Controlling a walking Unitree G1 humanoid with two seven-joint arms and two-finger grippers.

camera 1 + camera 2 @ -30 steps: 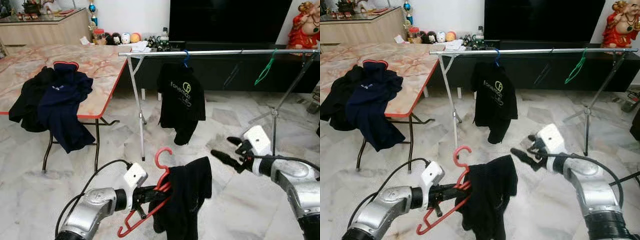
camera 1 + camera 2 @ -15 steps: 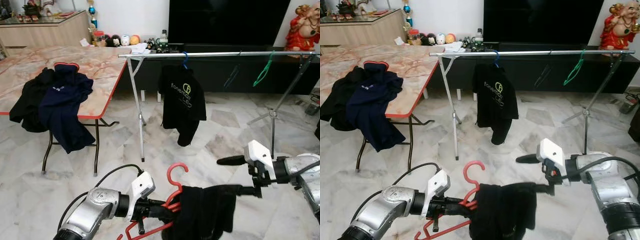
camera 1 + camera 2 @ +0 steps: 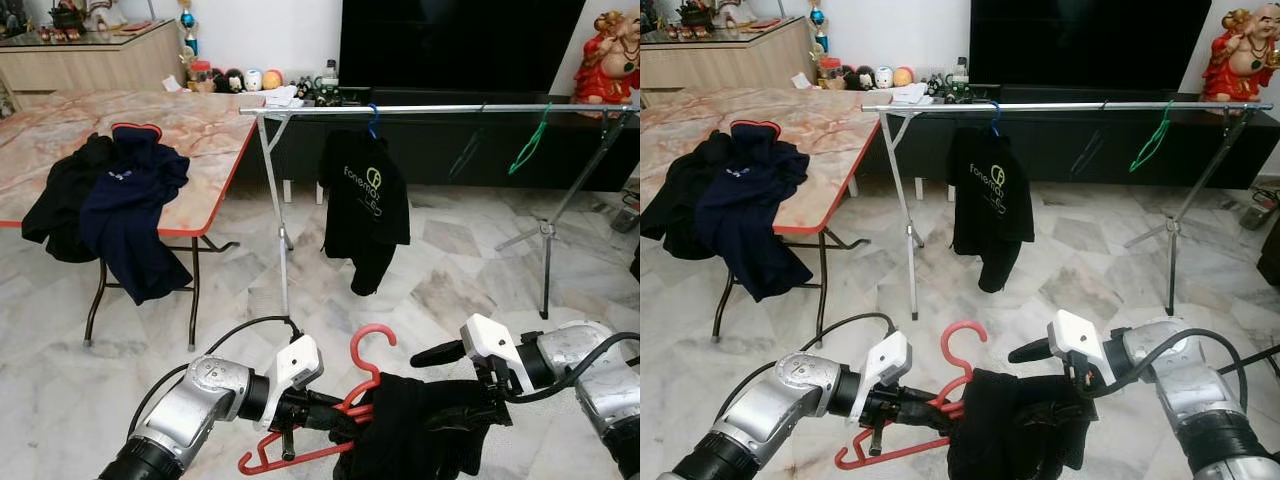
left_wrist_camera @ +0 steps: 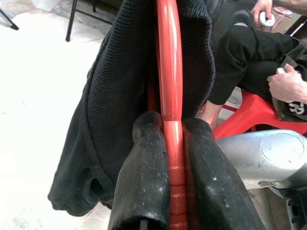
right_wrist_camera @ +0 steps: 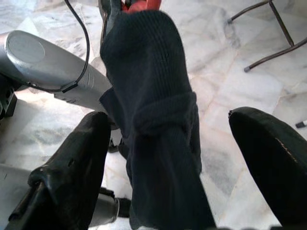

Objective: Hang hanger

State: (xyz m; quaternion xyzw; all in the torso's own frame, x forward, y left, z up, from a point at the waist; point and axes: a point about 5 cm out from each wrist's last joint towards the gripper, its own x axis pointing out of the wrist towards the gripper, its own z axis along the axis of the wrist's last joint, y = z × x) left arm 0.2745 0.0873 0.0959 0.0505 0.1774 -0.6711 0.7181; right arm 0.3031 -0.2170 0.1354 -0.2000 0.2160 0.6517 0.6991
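The left gripper (image 4: 173, 158) is closed on the red plastic hanger (image 3: 352, 400), its two black fingers (image 4: 144, 182) pressing the red bar from both sides. The hanger is held low in front of the robot, above the pale marble floor (image 3: 450, 260), with its hook pointing up. A black knitted garment (image 3: 420, 435) is draped over the hanger and hangs down from it.

The right gripper (image 5: 182, 158) is spread wide, and the black knitted garment hangs between its two fingers; one finger reaches out over the cloth, the other is in plain view beyond it. Whether the fingers touch the cloth I cannot tell.

Further ahead stands a silver metal clothes rail (image 3: 440, 107) on thin legs. A black T-shirt with pale print (image 3: 365, 215) hangs from it on a blue hanger near the left end, and an empty green hanger (image 3: 528, 140) hangs closer to the right end. At the left, a marble-patterned table with a red rim (image 3: 205, 140) carries a dark navy and black clothes pile (image 3: 110, 200) that falls over its front edge.
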